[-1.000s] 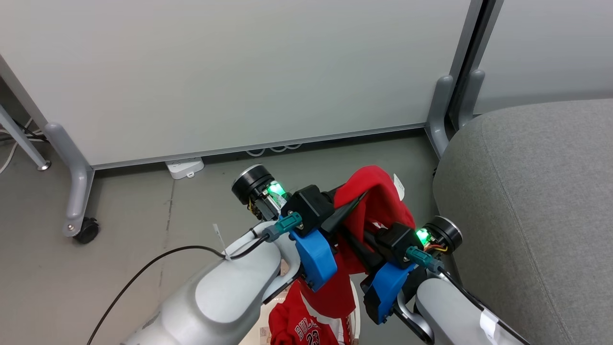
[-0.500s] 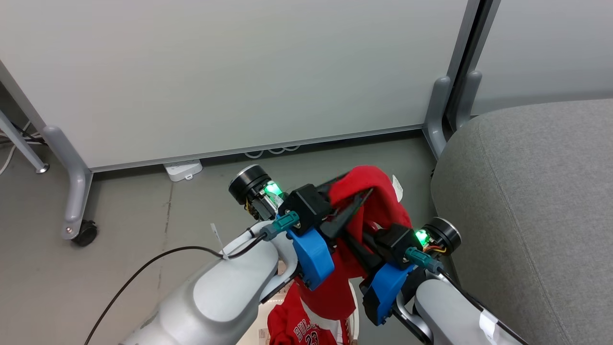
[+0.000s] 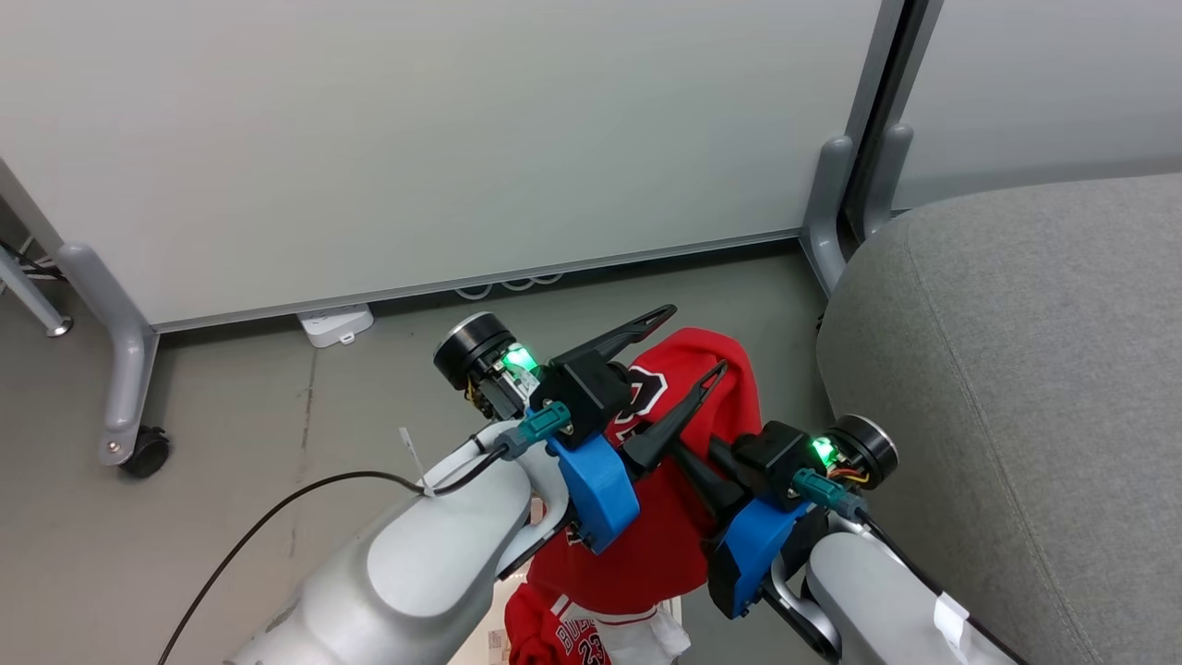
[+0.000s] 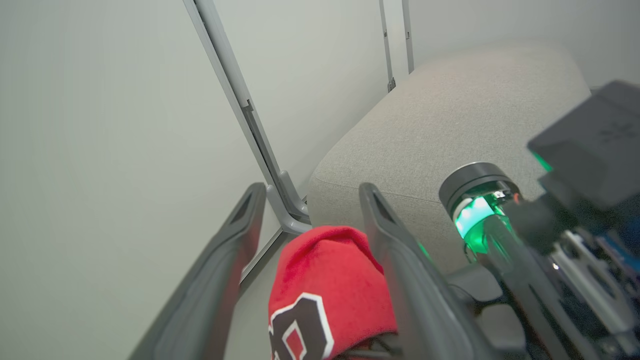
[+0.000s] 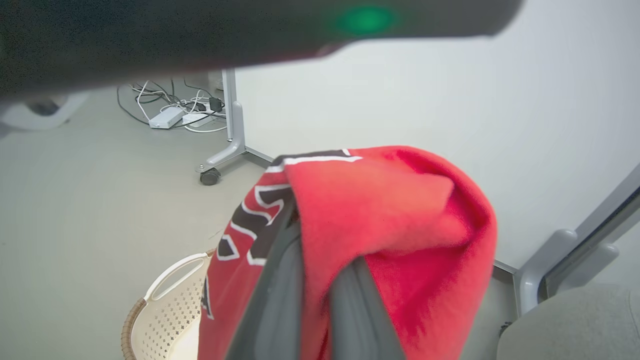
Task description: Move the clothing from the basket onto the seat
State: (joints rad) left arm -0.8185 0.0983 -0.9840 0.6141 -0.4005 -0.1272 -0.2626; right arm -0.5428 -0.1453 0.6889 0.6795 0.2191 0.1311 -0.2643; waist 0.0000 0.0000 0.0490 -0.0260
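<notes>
A red piece of clothing point(image 3: 688, 365) hangs in the air to the left of the light-grey seat point(image 3: 1016, 369). My left gripper point(image 3: 694, 340) is open, with the cloth's top fold lying loose between its spread fingers point(image 4: 400, 260). My right gripper point(image 5: 320, 280) is shut on the clothing point(image 5: 395, 210), which drapes over its fingers point(image 5: 280, 300). Another red garment point(image 3: 563, 637) with a black 23 lies below at the head view's bottom edge. Under the hanging cloth in the right wrist view is the cream basket point(image 5: 165, 305) with its brown rim.
White partition panels point(image 3: 462, 139) on grey feet point(image 3: 822, 212) stand behind, one with a caster point(image 3: 138, 453). A white power strip point(image 3: 334, 325) lies at the partition's base. A black cable point(image 3: 277, 508) trails from my left arm over the grey floor.
My left gripper has opened and let go of the red clothing, which has sagged a little and now hangs from my right gripper alone. The head camera has shifted slightly.
</notes>
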